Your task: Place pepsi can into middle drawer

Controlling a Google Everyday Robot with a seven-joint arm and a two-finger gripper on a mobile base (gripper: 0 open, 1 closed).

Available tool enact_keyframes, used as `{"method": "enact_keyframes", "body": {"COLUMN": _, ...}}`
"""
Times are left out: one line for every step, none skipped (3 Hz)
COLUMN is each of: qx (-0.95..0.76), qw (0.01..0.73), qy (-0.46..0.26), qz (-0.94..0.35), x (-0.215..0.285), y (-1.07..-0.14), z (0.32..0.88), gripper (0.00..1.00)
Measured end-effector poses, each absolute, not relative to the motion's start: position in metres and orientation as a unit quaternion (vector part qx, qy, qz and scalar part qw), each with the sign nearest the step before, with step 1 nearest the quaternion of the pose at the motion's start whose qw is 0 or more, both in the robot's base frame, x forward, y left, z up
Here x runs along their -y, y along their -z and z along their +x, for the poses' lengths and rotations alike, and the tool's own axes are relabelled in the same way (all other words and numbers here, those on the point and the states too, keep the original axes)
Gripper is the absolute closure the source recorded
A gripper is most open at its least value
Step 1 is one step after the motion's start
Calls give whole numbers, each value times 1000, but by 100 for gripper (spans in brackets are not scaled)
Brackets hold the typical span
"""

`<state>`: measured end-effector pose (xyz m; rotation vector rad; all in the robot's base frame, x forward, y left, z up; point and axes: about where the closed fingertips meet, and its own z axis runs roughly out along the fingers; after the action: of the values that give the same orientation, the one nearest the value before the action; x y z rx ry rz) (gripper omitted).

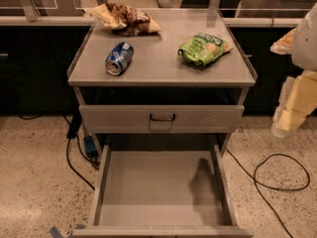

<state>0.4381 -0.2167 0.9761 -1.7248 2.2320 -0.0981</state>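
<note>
The blue, silver-ended pepsi can (119, 58) is lying sideways on the cabinet (163, 69), lettering unreadable. The gripper (288, 119) is hanging right of the middle drawer (148, 182), its state indiscernible.

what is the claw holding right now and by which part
Nothing that can be seen: the claw hangs at the right edge, apart from the pepsi can, which lies on its side on the cabinet top.

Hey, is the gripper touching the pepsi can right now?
Apart. The camera view shows the gripper at the picture's right edge, beyond the cabinet top, while the pepsi can lies on its side far across that top.
</note>
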Motion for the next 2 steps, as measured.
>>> {"method": "enact_keyframes", "body": {"qx": -780, "qw": 160, "qy": 35, "qz": -604, "x": 216, "y": -976, "z": 438, "gripper": 0}}
{"method": "enact_keyframes", "body": {"qx": -767, "qw": 177, "qy": 25, "qz": -616, "x": 202, "y": -975, "z": 452, "gripper": 0}}
